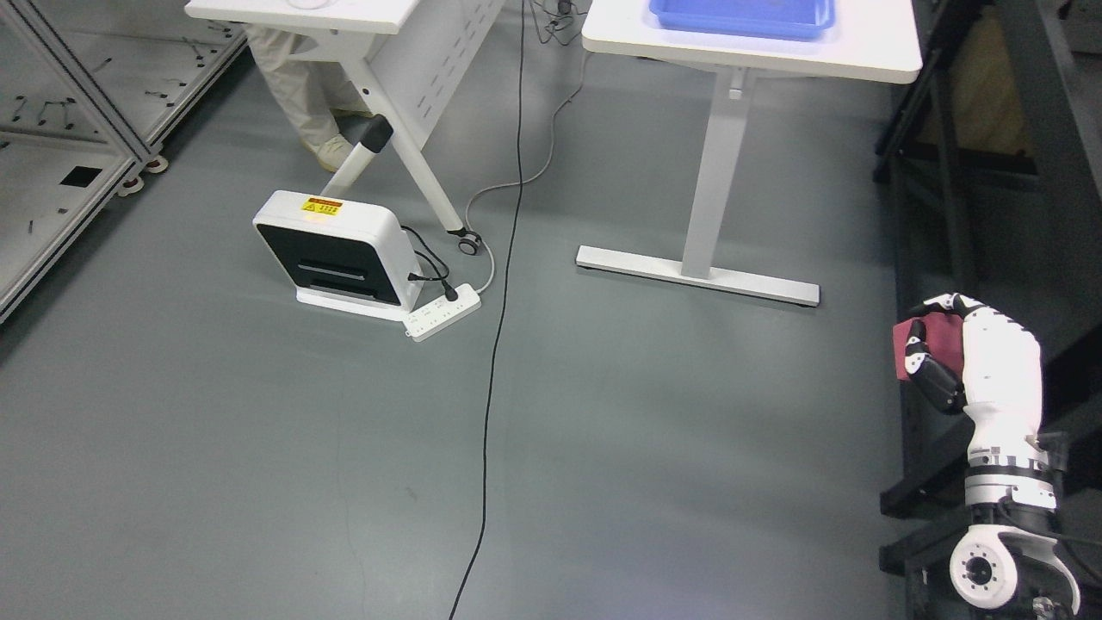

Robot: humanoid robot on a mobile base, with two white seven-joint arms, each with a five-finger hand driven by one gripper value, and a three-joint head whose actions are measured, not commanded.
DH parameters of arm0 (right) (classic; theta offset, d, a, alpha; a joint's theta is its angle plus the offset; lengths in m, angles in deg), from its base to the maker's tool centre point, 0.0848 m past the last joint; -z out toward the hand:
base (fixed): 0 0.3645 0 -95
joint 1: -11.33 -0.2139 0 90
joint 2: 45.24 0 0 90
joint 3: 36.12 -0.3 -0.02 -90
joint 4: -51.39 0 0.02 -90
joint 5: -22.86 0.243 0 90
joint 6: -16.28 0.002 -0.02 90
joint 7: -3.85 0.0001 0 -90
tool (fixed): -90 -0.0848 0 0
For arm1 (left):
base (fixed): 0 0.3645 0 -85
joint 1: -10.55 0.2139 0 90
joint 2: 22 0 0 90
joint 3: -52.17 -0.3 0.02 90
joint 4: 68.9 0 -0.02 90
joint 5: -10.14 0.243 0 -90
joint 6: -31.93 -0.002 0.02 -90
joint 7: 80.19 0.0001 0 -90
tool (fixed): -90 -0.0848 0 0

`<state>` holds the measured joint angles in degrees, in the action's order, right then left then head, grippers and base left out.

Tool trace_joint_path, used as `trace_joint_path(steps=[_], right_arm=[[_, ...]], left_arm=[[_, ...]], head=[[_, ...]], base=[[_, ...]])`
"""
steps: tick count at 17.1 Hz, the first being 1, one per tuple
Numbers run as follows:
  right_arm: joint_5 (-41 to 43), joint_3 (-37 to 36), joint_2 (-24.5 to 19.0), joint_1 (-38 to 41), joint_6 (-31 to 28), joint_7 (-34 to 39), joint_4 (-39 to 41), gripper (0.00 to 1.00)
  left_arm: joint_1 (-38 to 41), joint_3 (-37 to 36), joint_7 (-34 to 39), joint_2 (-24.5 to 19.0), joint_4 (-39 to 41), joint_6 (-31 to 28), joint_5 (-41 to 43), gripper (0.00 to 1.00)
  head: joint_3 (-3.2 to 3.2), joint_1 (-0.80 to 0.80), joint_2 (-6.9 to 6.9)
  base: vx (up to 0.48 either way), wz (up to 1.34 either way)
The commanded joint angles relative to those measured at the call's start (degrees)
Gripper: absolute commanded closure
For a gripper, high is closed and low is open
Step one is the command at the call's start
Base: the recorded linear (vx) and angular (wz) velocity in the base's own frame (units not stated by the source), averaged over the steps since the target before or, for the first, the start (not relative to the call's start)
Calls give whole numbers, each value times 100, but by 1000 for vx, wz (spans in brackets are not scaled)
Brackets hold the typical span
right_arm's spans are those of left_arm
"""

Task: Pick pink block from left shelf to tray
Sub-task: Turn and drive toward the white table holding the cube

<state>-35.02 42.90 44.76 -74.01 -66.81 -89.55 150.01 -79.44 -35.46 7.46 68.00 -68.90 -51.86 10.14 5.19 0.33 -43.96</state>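
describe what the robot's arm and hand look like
Only the right arm shows, at the lower right. The right hand has a smooth white shell with black finger joints and white fingertips. Below it sit a grey-and-white wrist band and a round white joint with a dark centre.

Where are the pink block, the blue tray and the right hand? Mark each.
pink block (943, 344), head view, its bare face between the fingers
blue tray (740, 27), head view, near rim
right hand (990, 362), head view, white back

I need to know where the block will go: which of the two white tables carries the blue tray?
The white table at upper right, on the single-column leg, carries the blue tray. The folding table at upper left shows no tray.
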Motion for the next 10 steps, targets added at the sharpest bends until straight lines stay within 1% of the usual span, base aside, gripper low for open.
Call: trace_joint_path(steps=[1, 3, 5, 8, 10], right_arm=[[5, 8, 100, -1, 4, -3, -1, 98], [5, 8, 100, -1, 4, -3, -1, 98], [14, 8, 100, 8, 13, -3, -1, 98], [14, 17, 100, 34, 48, -3, -1, 98], [14, 17, 100, 34, 66, -3, -1, 98]], left_arm=[[-132, 0, -2, -100, 100, 3, 9, 0], [-132, 0, -2, -100, 100, 3, 9, 0], [-132, 0, -2, -100, 100, 3, 9, 0], [-132, 0, -2, -100, 100, 3, 9, 0], [-132, 0, -2, -100, 100, 3, 9, 0]], head=[[0, 0, 0], [0, 0, 0], [0, 0, 0], [0, 0, 0], [0, 0, 0]], base=[[170, 454], [180, 369], [292, 379], [337, 142], [417, 28]])
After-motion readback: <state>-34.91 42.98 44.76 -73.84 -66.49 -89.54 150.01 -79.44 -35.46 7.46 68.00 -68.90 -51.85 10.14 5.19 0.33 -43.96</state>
